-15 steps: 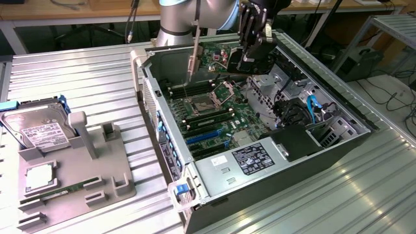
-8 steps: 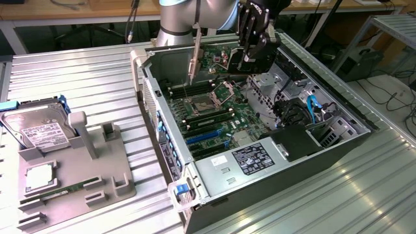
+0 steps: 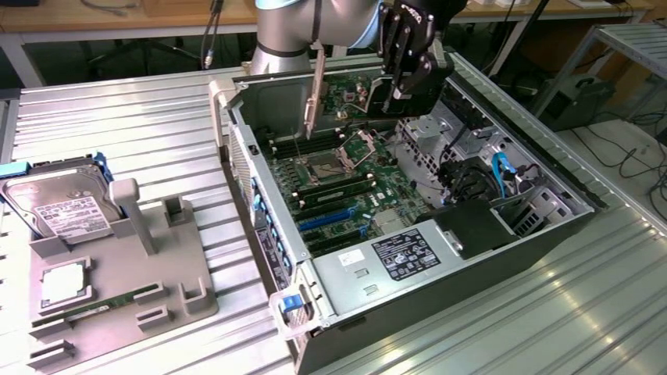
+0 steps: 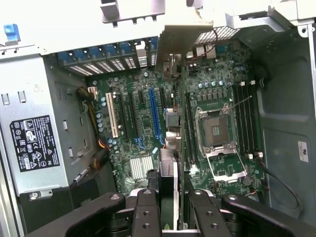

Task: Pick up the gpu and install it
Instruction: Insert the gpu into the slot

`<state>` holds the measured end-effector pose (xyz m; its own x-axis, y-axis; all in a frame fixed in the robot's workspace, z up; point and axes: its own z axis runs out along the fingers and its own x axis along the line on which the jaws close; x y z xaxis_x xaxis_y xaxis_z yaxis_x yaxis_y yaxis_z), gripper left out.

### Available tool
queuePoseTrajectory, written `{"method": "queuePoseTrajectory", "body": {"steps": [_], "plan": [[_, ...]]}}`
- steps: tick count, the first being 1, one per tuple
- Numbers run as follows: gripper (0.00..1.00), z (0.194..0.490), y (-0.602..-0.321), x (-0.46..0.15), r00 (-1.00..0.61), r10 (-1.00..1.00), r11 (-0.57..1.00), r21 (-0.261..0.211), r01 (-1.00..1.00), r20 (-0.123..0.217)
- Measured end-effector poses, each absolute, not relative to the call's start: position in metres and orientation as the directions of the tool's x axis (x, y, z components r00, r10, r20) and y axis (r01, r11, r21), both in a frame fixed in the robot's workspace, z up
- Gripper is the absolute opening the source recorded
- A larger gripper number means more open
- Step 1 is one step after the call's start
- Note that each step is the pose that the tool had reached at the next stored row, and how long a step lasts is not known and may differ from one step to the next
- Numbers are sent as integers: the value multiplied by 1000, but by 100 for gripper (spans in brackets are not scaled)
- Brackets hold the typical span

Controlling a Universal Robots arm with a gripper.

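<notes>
The thin dark circuit-board gpu (image 4: 182, 128) is held edge-down between the black fingers (image 4: 147, 217), which are closed partway on its end. It hangs in the exterior view's upper centre, over the green motherboard (image 3: 354, 187) in the open dark computer case (image 3: 501, 297). Its long axis runs towards the exterior view's left, ending in the silvery bracket strip (image 3: 312, 98). The blue slots (image 3: 328, 219) lie lower in the frame, with open room between.

Around me spreads a ribbed silvery aluminium worktop (image 3: 136, 125), bright with glare. Behind it runs a pale wooden bench (image 3: 62, 17), shadowed underneath. At the exterior view's right I see a grey metal rack (image 3: 622, 39) and black cables (image 3: 636, 158) trailing over pale grey floor (image 3: 589, 148).
</notes>
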<state>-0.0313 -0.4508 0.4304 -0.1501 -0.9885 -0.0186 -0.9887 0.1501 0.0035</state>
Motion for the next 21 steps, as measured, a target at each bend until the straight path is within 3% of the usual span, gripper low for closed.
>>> {"method": "queuePoseTrajectory", "body": {"steps": [21], "plan": [[27, 430, -451, -31, 22, -1000, -22, 3, -1000, -19]]}}
